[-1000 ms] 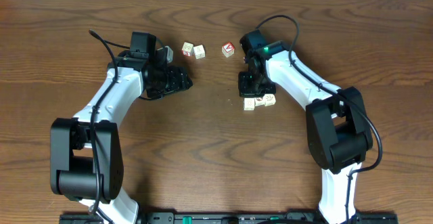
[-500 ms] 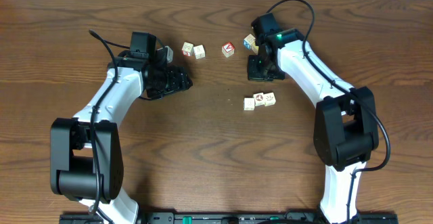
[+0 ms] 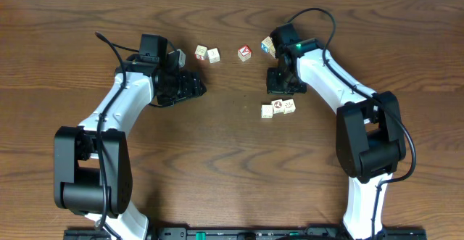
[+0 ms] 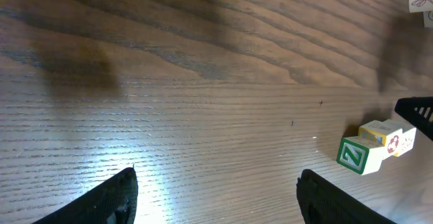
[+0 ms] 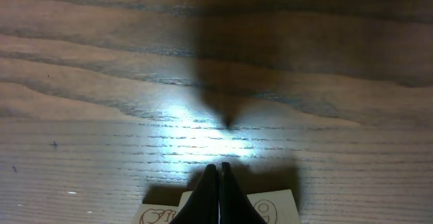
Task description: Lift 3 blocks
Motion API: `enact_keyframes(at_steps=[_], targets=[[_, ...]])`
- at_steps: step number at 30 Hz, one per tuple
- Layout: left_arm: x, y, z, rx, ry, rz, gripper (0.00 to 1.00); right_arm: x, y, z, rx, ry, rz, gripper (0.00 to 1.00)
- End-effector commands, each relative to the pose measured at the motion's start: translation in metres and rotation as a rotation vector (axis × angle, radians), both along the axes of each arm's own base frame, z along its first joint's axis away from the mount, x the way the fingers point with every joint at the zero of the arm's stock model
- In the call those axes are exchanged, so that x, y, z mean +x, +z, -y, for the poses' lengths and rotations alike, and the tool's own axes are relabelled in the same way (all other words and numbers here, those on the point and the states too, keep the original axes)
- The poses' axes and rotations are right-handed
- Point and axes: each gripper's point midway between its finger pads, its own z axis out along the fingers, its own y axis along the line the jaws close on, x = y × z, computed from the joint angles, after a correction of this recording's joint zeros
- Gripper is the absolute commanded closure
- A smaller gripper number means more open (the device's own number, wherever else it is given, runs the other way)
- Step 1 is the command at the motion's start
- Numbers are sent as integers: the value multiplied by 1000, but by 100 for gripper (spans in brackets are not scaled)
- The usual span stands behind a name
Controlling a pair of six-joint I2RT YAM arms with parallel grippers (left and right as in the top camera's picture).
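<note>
Overhead, three blocks (image 3: 279,109) cluster right of centre on the tabletop (image 3: 217,160), just below the closed, empty right fingers (image 3: 280,85); left wrist: left fingers (image 4: 115,198) spread wide, empty; right wrist: blocks at the bottom edge, likely light, rigid wood, best pinched across opposite flat faces.

Table (image 3: 232,175): dark brown wood with strong grain; glare patches showed in both wrist views. Along its far side I noted a pale cube (image 3: 201,52) touching a second pale cube (image 3: 214,55), one with red marks on its side. To their right, standing apart, sat a red-faced cube (image 3: 244,52) with a white mark. Near it was a further cube (image 3: 267,46), bluish on one face and partly hidden. In my left wrist view a green-Z cube (image 4: 353,156) touched a yellow-topped cube (image 4: 380,128) whose white side bore red marks.
</note>
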Motion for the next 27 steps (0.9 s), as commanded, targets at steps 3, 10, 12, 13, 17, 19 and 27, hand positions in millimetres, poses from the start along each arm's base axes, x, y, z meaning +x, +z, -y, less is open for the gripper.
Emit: enact_keyframes(at_steps=[3, 10, 12, 13, 17, 19, 27], targets=[[4, 5, -1, 6, -6, 19, 24, -6, -2, -6, -12, 20, -2, 99], [4, 5, -1, 6, -6, 19, 24, -14, -6, -5, -23, 27, -29, 99], [4, 5, -1, 6, -6, 19, 24, -17, -6, -5, -26, 27, -38, 99], [4, 5, -1, 6, -6, 19, 24, -18, -6, -5, -28, 27, -42, 99], [4, 5, -1, 6, -6, 17, 24, -21, -6, -3, -33, 27, -56, 99], [4, 5, -1, 7, -6, 15, 24, -22, -6, -3, -35, 27, -60, 99], [3, 5, -1, 7, -6, 15, 24, -26, -7, -1, -41, 28, -78, 99]])
